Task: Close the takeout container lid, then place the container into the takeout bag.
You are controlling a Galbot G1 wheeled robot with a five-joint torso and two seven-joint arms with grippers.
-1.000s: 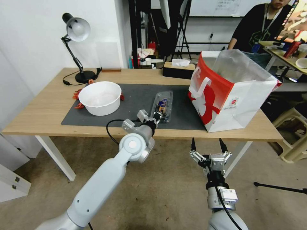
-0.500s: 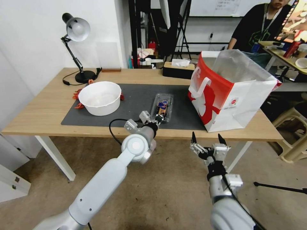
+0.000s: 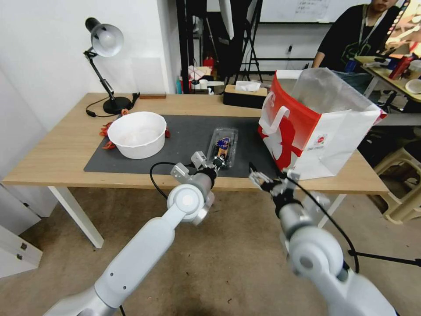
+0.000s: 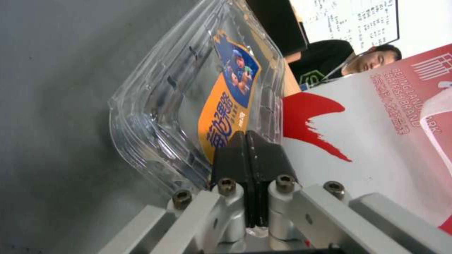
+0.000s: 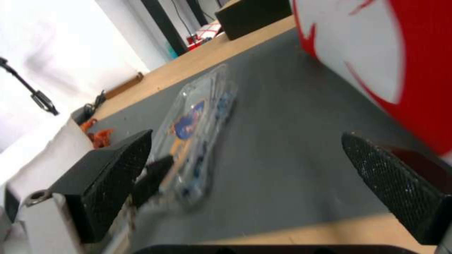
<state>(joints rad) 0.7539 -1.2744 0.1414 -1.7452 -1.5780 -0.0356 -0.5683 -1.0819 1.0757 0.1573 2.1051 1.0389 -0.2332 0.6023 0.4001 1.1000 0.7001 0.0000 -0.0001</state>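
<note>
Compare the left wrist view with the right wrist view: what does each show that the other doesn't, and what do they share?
Left wrist alone: the person behind the table. Right wrist alone: the right gripper open above the mat's near edge, plus the white bowl. Both: the shut left gripper, the takeout container, the grey mat and the takeout bag.

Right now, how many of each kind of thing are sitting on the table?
Clamshell container: 1
White bowl: 1
Takeout bag: 1
Desk lamp: 1
Tissue box: 1
Grey mat: 1
Brown strip: 1
Red things by the bowl: some
Total: at least 8
</note>
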